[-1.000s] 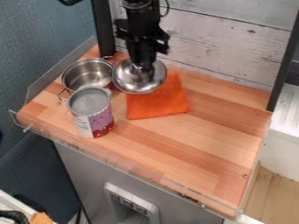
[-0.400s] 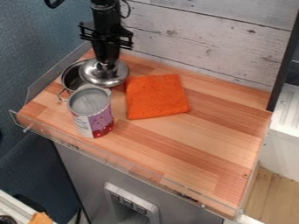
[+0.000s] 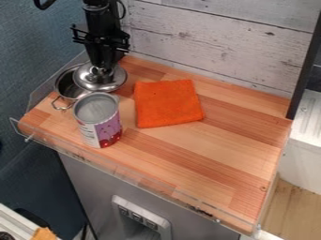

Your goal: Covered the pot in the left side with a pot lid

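Note:
The black gripper [image 3: 102,68] hangs down at the upper left of the work surface, shut on the knob of the silver lid [image 3: 100,82]. That lid lies over the right part of the steel pot [image 3: 64,89] and reaches past its right rim. The pot's left part shows uncovered, with a wire handle at its front left. Whether lid and rim touch, I cannot tell.
An open-topped tin can [image 3: 101,123] stands close in front of the pot and lid. An orange cloth [image 3: 167,103] lies to their right. A low clear guard [image 3: 119,170] runs along the counter's front edge.
Gripper and lid have moved left from above the cloth's corner to over the pot. The pot has shifted slightly left. Can and cloth have stayed where they were.

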Motion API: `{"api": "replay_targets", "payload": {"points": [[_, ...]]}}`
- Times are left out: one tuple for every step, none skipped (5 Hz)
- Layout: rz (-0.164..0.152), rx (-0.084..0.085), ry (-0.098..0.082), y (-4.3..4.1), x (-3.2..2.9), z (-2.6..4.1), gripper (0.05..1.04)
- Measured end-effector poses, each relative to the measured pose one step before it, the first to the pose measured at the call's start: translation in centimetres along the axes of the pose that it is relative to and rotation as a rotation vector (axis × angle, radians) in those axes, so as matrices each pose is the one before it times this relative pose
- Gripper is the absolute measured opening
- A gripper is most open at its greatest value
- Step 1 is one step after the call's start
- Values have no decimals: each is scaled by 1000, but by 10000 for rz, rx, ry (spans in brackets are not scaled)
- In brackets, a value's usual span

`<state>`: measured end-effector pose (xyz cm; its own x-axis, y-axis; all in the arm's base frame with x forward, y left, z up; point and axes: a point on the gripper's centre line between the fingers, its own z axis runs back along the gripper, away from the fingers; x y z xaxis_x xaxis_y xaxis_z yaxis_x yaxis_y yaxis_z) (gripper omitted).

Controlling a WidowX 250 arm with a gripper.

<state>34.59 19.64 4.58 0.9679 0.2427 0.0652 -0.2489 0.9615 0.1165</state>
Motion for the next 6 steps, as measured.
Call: {"api": "replay_targets", "payload": {"points": [[-4, -326, -153, 296, -658, 127, 265], [-12, -645, -276, 397, -530, 469, 265], [-60, -436, -302, -399, 296, 549, 265], [72, 39, -110, 471, -71, 672, 265], [258, 239, 141, 1066, -468, 56, 265], [150, 410, 315, 882, -211, -432, 265]]}}
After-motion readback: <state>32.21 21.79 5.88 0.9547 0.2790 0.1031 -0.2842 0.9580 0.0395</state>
